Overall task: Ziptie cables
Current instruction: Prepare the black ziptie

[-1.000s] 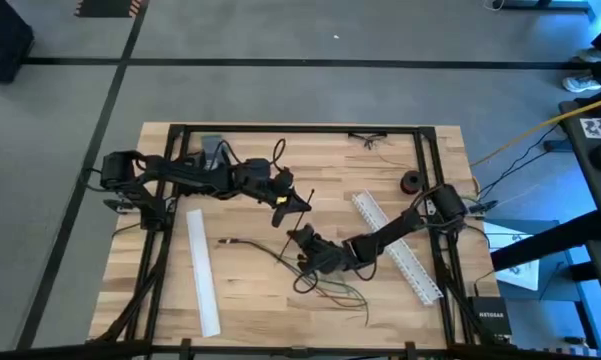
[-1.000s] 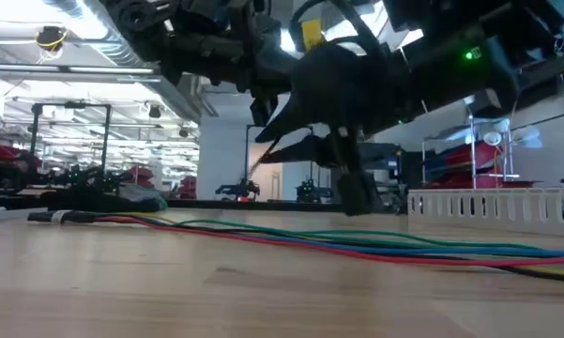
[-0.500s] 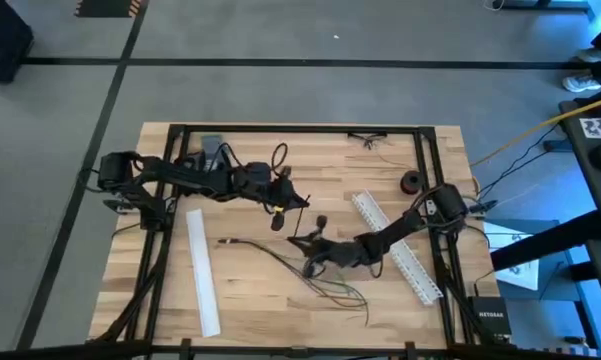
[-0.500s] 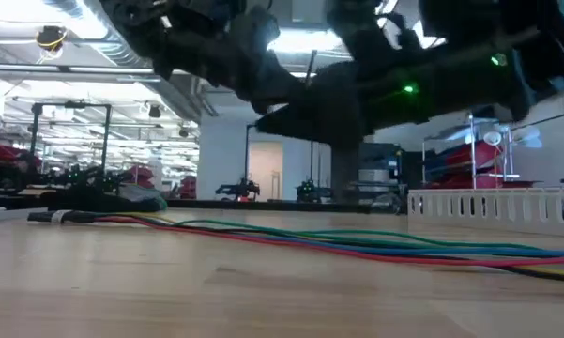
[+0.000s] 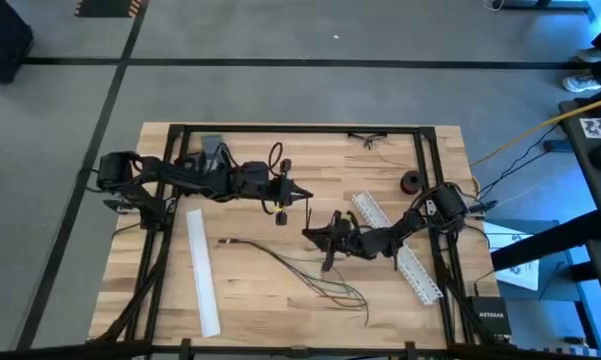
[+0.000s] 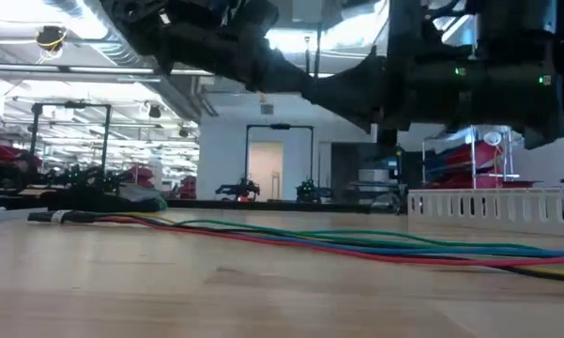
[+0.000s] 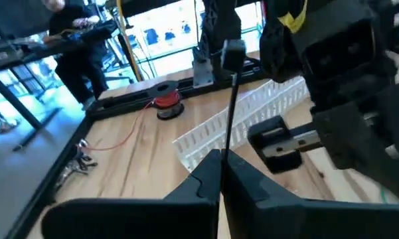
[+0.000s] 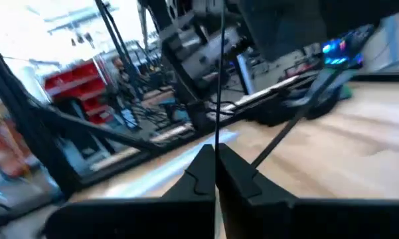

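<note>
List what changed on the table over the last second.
The right gripper rose off the cables and drew back toward the white strip. The left gripper, shut on the ziptie, shifted slightly toward the right arm. Cables and white strips stayed put.

Readable text: "NETGEAR" on small black box [image 5: 490, 313], lower right of high view, on near right corner of table. Nothing else legible; other views carry no readable text.

Two white strips, one slotted and one plain, flat on the wooden table [image 5: 250, 300]; black roll [image 5: 411, 182] near the far right corner.
</note>
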